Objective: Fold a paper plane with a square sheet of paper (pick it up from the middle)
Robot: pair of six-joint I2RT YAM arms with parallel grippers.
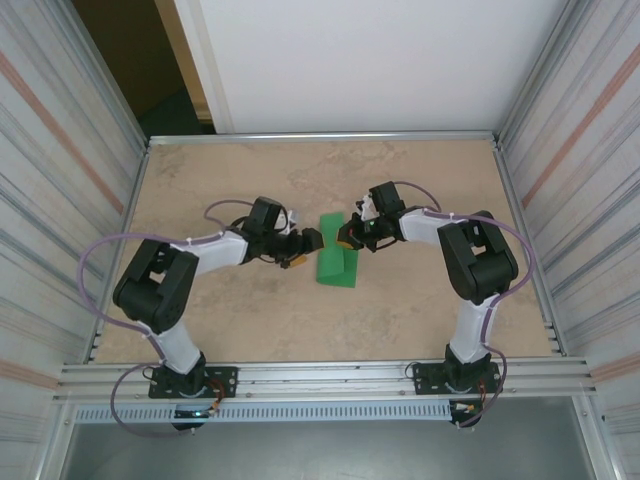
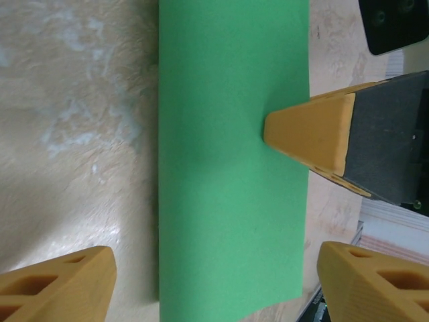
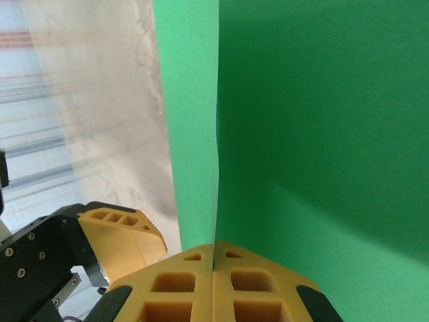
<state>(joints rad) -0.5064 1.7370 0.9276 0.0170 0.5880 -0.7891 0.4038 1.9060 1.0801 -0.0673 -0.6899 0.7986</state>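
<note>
Jaws of right gripper pinch smooth green sheet; left gripper agape.

Bright green on sandy brown.
Plain green paper, cloudy tan table, orange-yellow fingers, white and black arms, grey striped walls, pinkish lines.

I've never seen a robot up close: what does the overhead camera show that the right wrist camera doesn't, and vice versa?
Overhead adds the whole setup: the left arm and right arm mounted on the table, between ribbed walls. The right wrist view adds close detail: the right gripper shut on the square sheet of paper at its crease. Both show the green sheet, the table and the left gripper beside it.
</note>
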